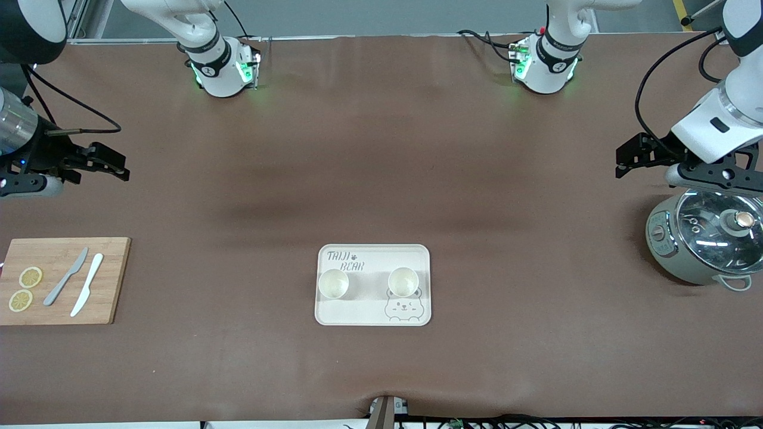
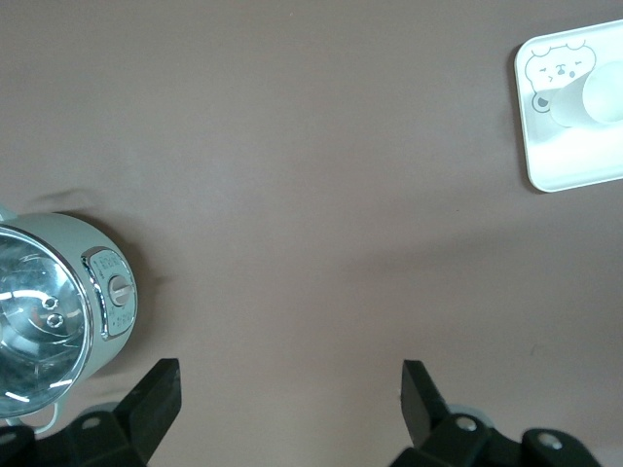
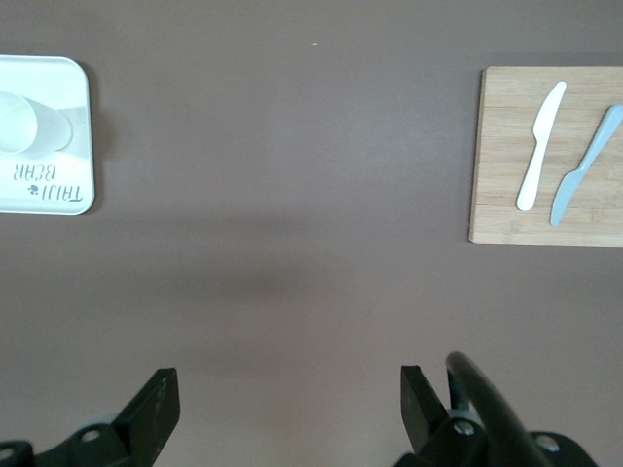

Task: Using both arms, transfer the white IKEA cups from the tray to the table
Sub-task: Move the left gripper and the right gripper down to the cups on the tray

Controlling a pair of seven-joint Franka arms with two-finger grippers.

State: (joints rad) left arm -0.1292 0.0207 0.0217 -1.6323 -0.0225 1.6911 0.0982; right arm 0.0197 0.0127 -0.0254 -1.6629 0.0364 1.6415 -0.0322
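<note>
Two white cups are seen standing upright on a beige tray, which lies on the brown table near the middle of the front camera's view. One cup stands at the tray's end toward the right arm, below the printed lettering; the other cup stands at the end toward the left arm, just above a printed bear face.

The right gripper is held with fingers spread wide and empty, well apart from the tray, above a wooden cutting board carrying two knives and two lemon slices. The left gripper is likewise held wide and empty, well apart from the tray, beside a lidded cooker pot.
</note>
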